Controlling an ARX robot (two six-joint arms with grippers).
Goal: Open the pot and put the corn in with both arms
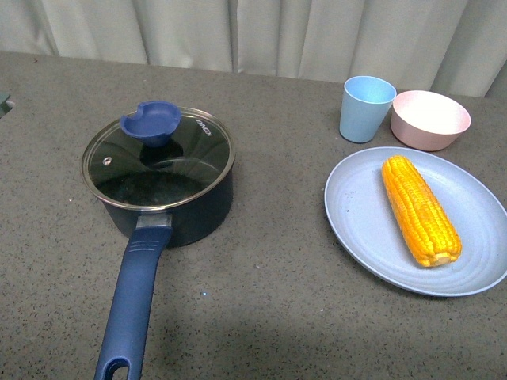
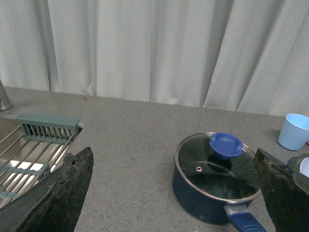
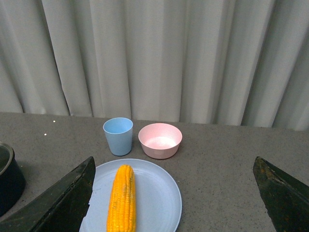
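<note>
Right of the lidded pot [image 1: 170, 202], the corn [image 1: 420, 210] was laid on a plate [image 1: 356, 218], while the left gripper [image 2: 172, 152] and the right gripper [image 3: 174, 160] were spread wide.

Pale curtains [image 1: 238, 32]; grey, perhaps stone, counter [image 1: 277, 317]

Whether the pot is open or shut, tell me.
Shut. The glass lid sits level on the rim of the pot, with its blue knob on top. The corn lies on the plate, not inside.
</note>
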